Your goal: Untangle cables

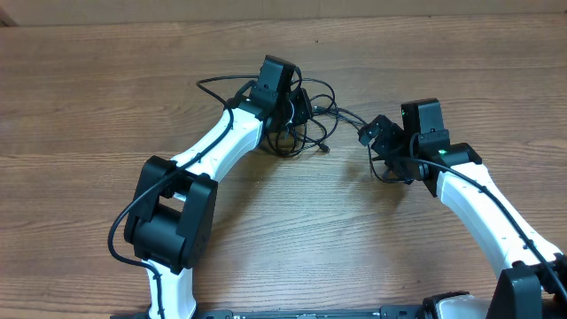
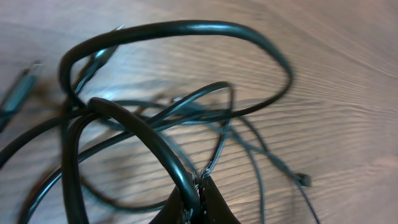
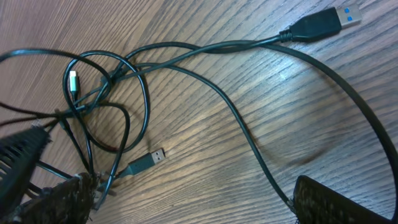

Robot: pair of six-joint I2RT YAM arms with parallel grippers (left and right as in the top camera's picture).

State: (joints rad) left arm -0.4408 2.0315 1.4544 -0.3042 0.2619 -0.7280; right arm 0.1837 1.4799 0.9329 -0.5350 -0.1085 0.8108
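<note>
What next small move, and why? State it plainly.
Probably raise the left gripper a little to draw its strand out of the tangle: it is shut on one of the cables, whose loops lie crossed on the table, while the right gripper is open.

Overhead looks down — both wrist views hug the cables (image 2: 186, 26).

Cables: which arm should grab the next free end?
Right, probably. The left gripper is shut on the cables at the tangle, anchoring it; the right gripper is open beside it, a loose USB plug lying just ahead of it.
</note>
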